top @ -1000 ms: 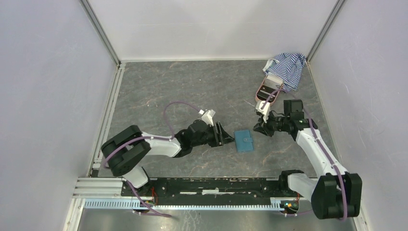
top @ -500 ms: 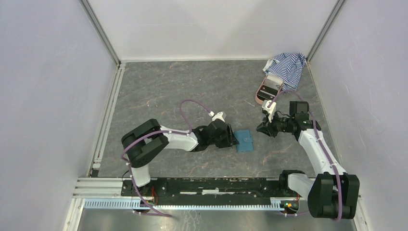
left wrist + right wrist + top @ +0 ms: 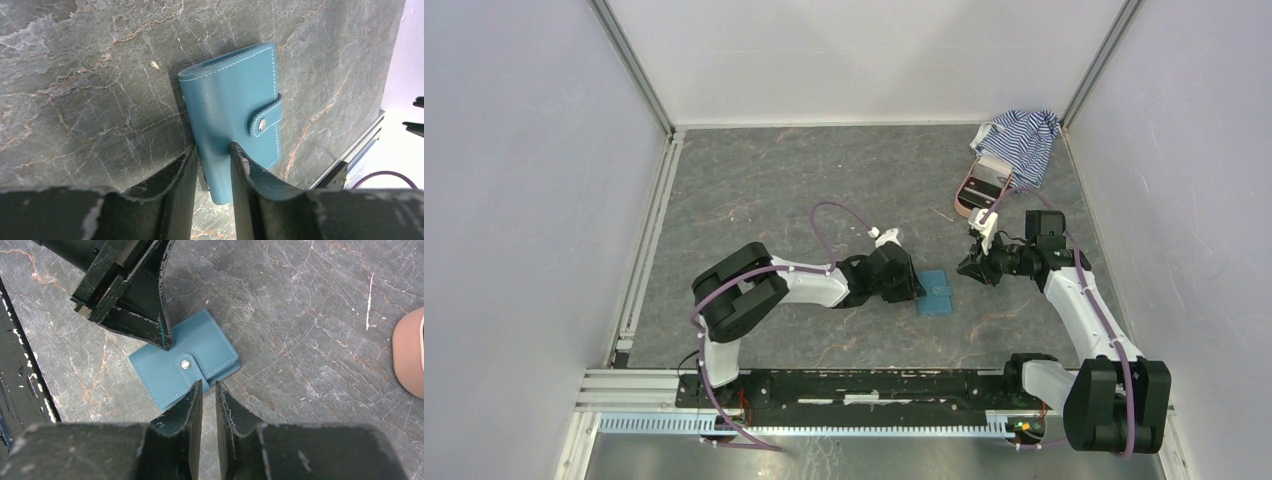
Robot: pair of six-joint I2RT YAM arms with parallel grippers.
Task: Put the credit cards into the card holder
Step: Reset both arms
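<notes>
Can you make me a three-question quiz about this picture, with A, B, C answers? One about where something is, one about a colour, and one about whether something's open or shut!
1. Where is the cloth?
A. far right corner
B. near left corner
C. dead centre

2. What colour is the wallet?
A. pink
B. teal
C. yellow

3. How is the wallet?
A. shut
B. spread open
C. inside out

Answers:
1 A, the top view shows it bunched in the far right corner.
2 B, both wrist views show it teal.
3 A, its tab is snapped down over the front.
</notes>
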